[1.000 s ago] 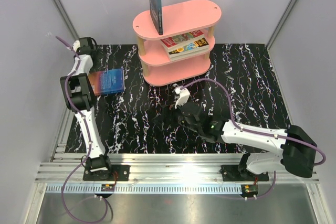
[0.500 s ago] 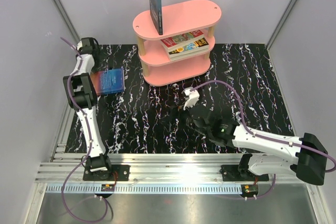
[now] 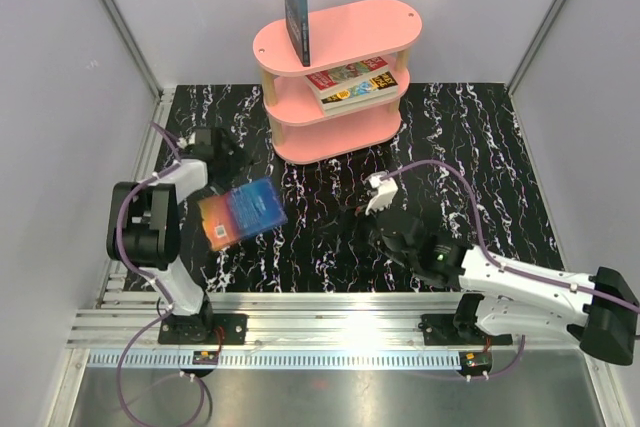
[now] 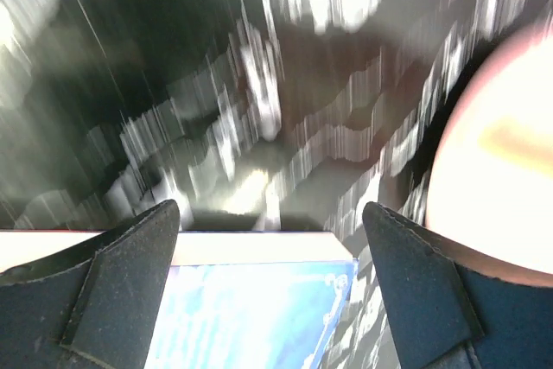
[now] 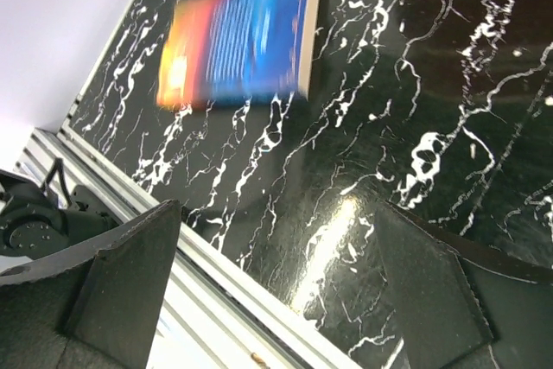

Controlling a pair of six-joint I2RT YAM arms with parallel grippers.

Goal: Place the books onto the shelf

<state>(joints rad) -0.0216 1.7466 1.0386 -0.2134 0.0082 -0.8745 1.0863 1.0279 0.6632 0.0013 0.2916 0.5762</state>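
Note:
A blue and orange book [image 3: 245, 212] lies askew on the black marbled table, left of centre. In the left wrist view this book [image 4: 251, 308] shows low between the fingers of my left gripper [image 4: 270, 209]; its right corner stands clear of the right finger. The left gripper [image 3: 225, 144] is open, just behind the book. My right gripper [image 3: 365, 212] hangs open and empty over mid-table, and its camera sees the book [image 5: 238, 36] blurred. The pink shelf [image 3: 360, 27] stands at the back. A dark blue book [image 3: 297, 7] stands upright on its top board, and two books [image 3: 352, 84] lie on the middle tier.
Aluminium rails [image 3: 330, 322] run along the near edge of the table, also seen in the right wrist view as rails [image 5: 104, 187]. Pale enclosure walls close in left, right and back. Purple cables loop off both arms. The shelf [image 4: 501, 144] fills the right of the left wrist view.
The left arm has swung from the back left corner toward the middle. The blue and orange book has moved nearer the front, to the right, and turned. The right arm has drawn back to the right.

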